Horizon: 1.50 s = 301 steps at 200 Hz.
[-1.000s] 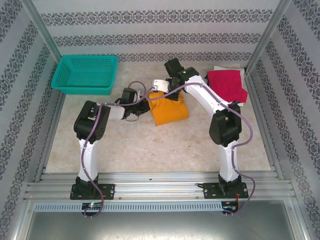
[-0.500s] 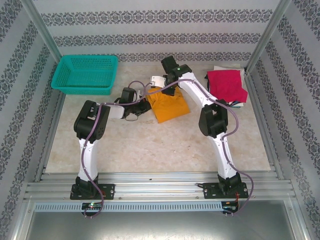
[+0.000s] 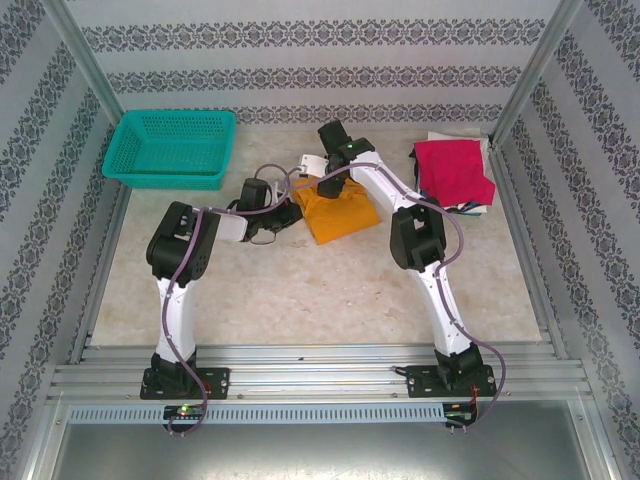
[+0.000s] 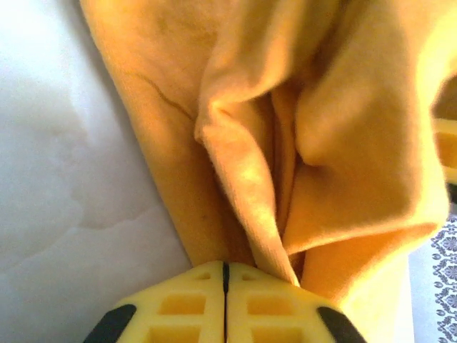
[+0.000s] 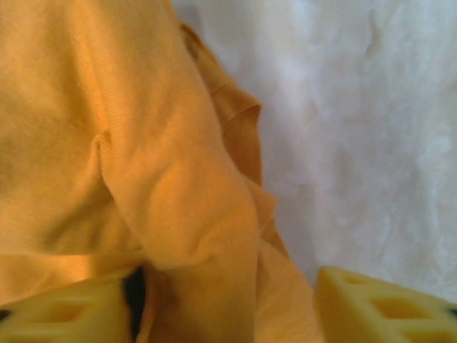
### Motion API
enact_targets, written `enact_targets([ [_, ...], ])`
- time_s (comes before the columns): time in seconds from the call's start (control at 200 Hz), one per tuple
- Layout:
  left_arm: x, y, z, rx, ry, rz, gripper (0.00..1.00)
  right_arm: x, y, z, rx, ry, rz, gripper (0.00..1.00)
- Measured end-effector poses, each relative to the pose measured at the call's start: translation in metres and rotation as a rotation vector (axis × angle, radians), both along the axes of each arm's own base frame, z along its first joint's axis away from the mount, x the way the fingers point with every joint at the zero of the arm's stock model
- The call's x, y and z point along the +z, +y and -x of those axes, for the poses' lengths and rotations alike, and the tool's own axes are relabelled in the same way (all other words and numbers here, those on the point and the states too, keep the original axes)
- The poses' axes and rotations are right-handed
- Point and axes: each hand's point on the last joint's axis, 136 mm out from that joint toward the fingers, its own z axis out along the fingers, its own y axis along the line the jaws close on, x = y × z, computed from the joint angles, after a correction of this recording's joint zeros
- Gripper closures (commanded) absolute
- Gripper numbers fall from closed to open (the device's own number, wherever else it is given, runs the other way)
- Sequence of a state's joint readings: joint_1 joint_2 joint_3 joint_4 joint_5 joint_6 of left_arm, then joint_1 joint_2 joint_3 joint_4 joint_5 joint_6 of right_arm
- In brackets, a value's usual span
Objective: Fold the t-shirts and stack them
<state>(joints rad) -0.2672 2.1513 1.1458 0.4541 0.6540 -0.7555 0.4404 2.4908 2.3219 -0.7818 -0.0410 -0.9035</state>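
Mustard-orange cloth t-shirt point(image 4: 343, 143) has one fold pinched at the tips of the left end effector point(image 4: 225, 270), whose yellow fingers are pressed together. The right end effector point(image 5: 227, 282) has its fingers spread apart, with a ridge of the same shirt between them. The shirt lies bunched mid-worktop point(image 3: 330, 290), well apart from a crimson-red cloth t-shirt point(image 3: 455, 170) at the far right corner.
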Motion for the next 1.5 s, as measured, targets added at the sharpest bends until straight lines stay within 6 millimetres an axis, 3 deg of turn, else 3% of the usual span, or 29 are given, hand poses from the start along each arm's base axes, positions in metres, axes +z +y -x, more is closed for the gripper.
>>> enact_targets([
  [0.11, 0.009, 0.004, 0.006, 0.032, -0.043, -0.005, 0.58, 0.005, -0.002, 0.003, -0.056, -0.019, -0.048, 0.21],
  [0.22, 0.014, 0.016, 0.014, 0.084, -0.064, -0.024, 0.48, 0.025, -0.008, 0.005, -0.158, -0.053, -0.129, 0.19],
  [0.4, 0.02, 0.031, 0.02, 0.181, -0.08, -0.066, 0.36, 0.076, -0.041, 0.003, -0.449, -0.076, -0.379, 0.23],
  [0.52, 0.022, 0.025, 0.019, 0.218, -0.094, -0.109, 0.34, 0.089, -0.067, 0.009, -0.638, 0.019, -0.584, 0.24],
  [0.6, 0.025, 0.016, 0.016, 0.228, -0.111, -0.147, 0.37, 0.083, -0.08, 0.01, -0.742, 0.102, -0.68, 0.27],
  [0.709, 0.044, -0.01, 0.006, 0.213, -0.173, -0.178, 0.61, 0.06, -0.085, 0.019, -0.841, 0.227, -0.755, 0.33],
  [0.819, 0.071, -0.033, -0.003, 0.218, -0.268, -0.207, 0.65, 0.045, -0.072, 0.034, -0.882, 0.355, -0.819, 0.36],
  [0.954, 0.081, -0.044, -0.007, 0.221, -0.319, -0.251, 0.68, 0.053, -0.054, 0.034, -0.879, 0.432, -0.923, 0.45],
  [1.084, 0.07, -0.051, -0.02, 0.204, -0.314, -0.273, 0.74, 0.054, -0.04, 0.027, -0.88, 0.497, -1.005, 0.5],
  [1.274, 0.015, -0.055, -0.021, 0.161, -0.233, -0.305, 0.74, 0.024, -0.025, 0.01, -0.932, 0.617, -1.06, 0.5],
  [1.504, 0.014, -0.052, -0.023, 0.152, -0.237, -0.285, 0.72, -0.008, -0.018, -0.019, -0.983, 0.685, -1.085, 0.44],
])
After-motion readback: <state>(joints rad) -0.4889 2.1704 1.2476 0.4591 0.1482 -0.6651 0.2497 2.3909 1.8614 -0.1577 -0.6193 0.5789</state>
